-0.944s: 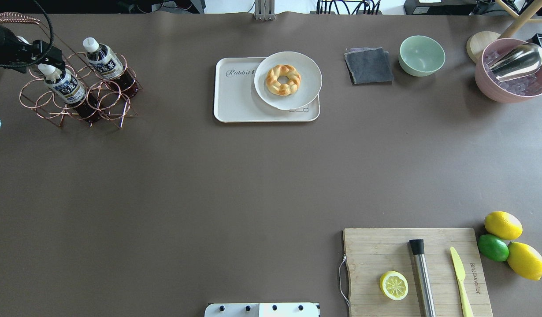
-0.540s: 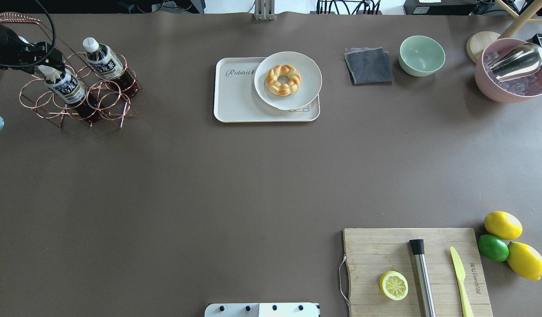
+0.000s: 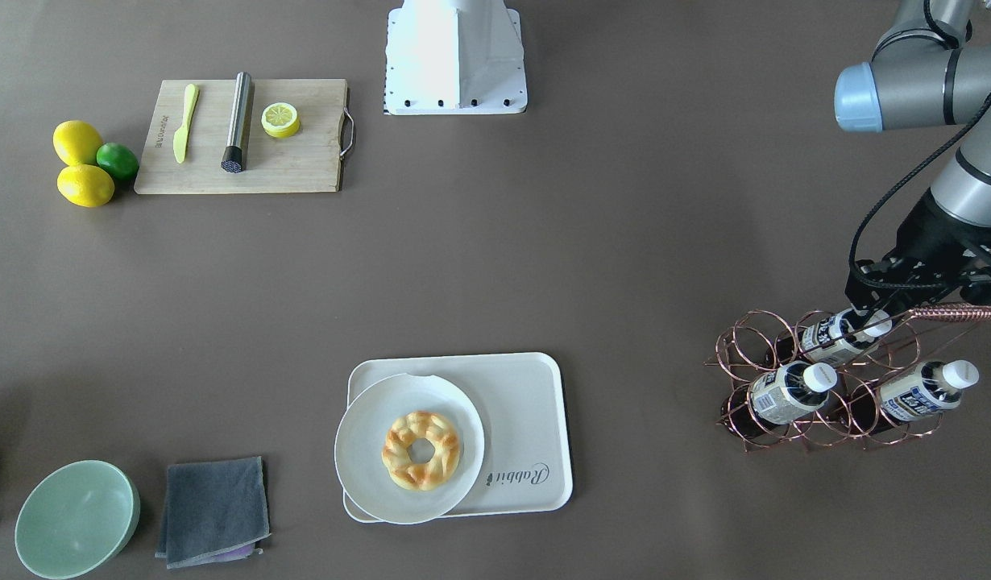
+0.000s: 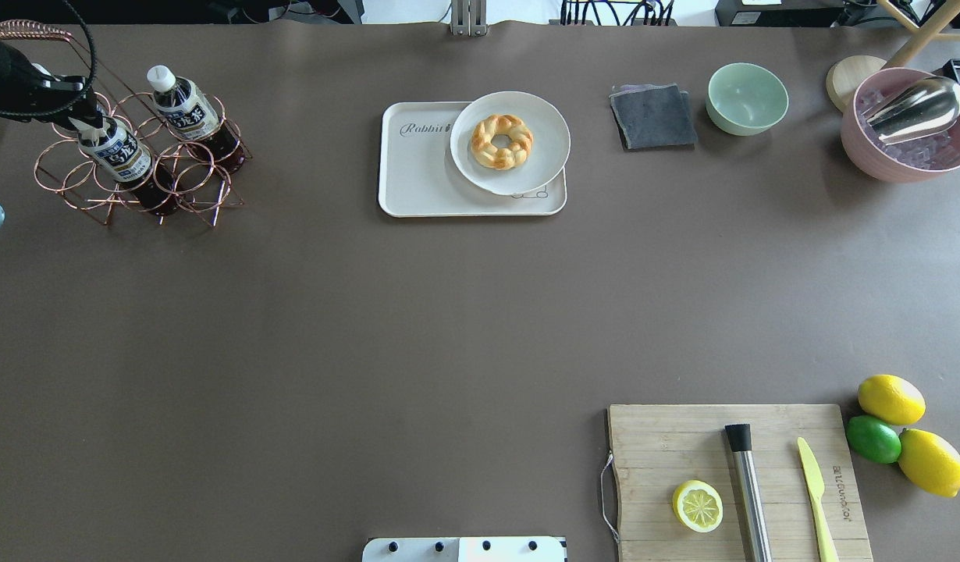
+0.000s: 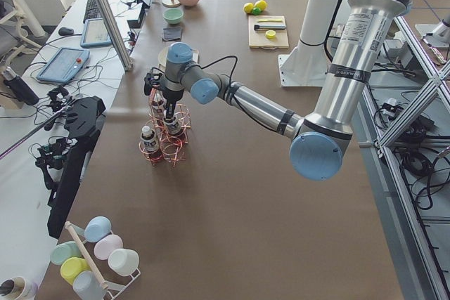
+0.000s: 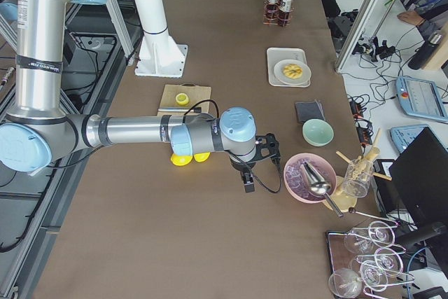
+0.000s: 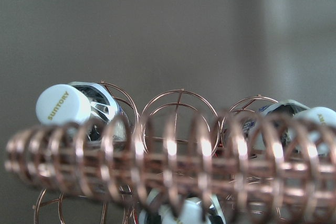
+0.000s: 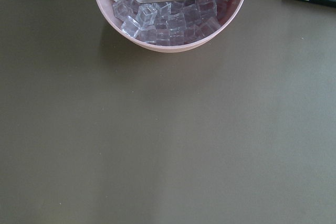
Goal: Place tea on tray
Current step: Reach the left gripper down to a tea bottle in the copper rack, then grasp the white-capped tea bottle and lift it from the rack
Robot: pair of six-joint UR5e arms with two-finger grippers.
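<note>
Left gripper [image 3: 870, 314]: hovered right at cap of tea [image 4: 123, 158], tilted in wire rack [image 4: 176, 183] well apart from tray [image 4: 417, 176]; could not tell whether open or clamped on it.

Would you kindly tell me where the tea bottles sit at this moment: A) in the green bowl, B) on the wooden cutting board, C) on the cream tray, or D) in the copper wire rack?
D: all three tea bottles lie in the copper wire rack, while the tray holds only the plate with a ring pastry.
</note>
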